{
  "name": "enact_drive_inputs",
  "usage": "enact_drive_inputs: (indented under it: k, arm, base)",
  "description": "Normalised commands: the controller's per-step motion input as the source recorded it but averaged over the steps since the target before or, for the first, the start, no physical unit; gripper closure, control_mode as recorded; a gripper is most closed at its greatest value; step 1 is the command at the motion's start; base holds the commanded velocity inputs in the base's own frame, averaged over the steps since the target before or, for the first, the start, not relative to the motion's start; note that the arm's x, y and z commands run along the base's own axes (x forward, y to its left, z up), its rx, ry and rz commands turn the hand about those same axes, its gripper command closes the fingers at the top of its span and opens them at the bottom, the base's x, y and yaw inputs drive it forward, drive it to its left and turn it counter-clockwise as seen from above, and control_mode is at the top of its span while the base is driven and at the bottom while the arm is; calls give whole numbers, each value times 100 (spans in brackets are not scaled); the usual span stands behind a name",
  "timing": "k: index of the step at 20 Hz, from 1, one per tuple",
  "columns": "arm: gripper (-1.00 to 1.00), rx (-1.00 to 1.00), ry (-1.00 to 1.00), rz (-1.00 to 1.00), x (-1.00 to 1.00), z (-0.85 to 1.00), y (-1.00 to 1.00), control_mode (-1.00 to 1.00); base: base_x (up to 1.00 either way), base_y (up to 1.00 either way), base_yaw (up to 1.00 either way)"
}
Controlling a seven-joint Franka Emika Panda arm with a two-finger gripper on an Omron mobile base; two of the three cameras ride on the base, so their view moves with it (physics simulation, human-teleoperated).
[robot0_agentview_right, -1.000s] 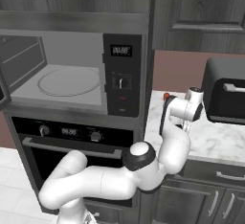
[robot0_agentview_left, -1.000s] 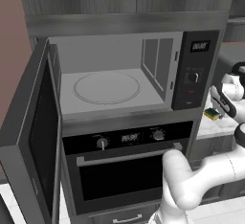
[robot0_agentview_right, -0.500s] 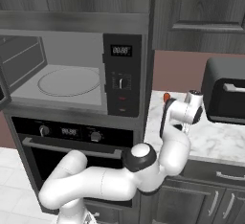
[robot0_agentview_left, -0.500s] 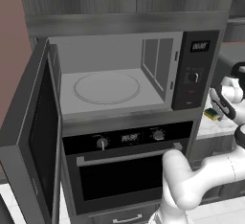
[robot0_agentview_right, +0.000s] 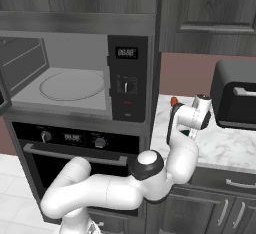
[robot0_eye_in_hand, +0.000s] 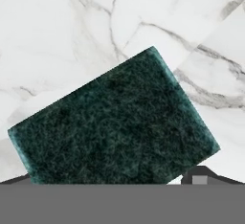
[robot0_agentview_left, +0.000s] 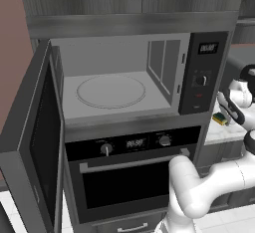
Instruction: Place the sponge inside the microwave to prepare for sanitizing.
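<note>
Left base view: the microwave [robot0_agentview_left: 124, 85] is built into dark cabinetry, its door [robot0_agentview_left: 35, 142] swung wide to the left. The light grey cavity holds a round glass turntable [robot0_agentview_left: 111, 90], and nothing lies on it. The black control panel [robot0_agentview_left: 201, 72] with display and knob stands at the right of the cavity. Directly below is a black oven [robot0_agentview_left: 134, 177] with a long silver bar handle and a small display between two knobs; its door is shut.

To the right of the microwave, the white arm bends down over a marble bench [robot0_agentview_left: 221, 130]. The sponge [robot0_agentview_left: 219, 119] lies flat on this bench, yellow body below and dark green top up, just beside the lowered end effector [robot0_agentview_left: 230, 111].

Right base view: the turntable [robot0_agentview_right: 72, 84] is again bare. The end effector [robot0_agentview_right: 186, 128] hangs low over the bench [robot0_agentview_right: 225, 148], between the microwave panel [robot0_agentview_right: 127, 78] and a dark toaster [robot0_agentview_right: 235, 95] standing at the bench's far right.

Hand view: the sponge [robot0_eye_in_hand: 115, 122] appears from directly above as a dark green rectangle, turned at a slant on the white veined bench [robot0_eye_in_hand: 57, 31]. Parts of the dark finger tips [robot0_eye_in_hand: 198, 176] show at the lower corners, on either side of the sponge. Whether they touch it cannot be told, so the end effector's state is undetermined. The sponge rests on the bench, outside the microwave.
</note>
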Motion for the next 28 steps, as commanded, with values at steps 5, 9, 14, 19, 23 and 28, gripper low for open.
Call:
enact_drive_inputs:
  k: [5, 9, 14, 19, 23, 28]
  arm:
    - [100, 0, 0, -1, 4, -3, 0, -100]
    - [100, 1, 0, -1, 1, -10, 0, -100]
    - [100, 1, 0, -1, 2, -10, 0, -100]
    - [100, 0, 0, -1, 0, -1, 0, -100]
    - [100, 0, 0, -5, -31, 11, -2, -100]
    - [100, 0, 0, -12, -55, 24, 0, -100]
  base:
    - [0, 0, 0]
    - [0, 0, 0]
    - [0, 0, 0]
    - [0, 0, 0]
    - [0, 0, 0]
    - [0, 0, 0]
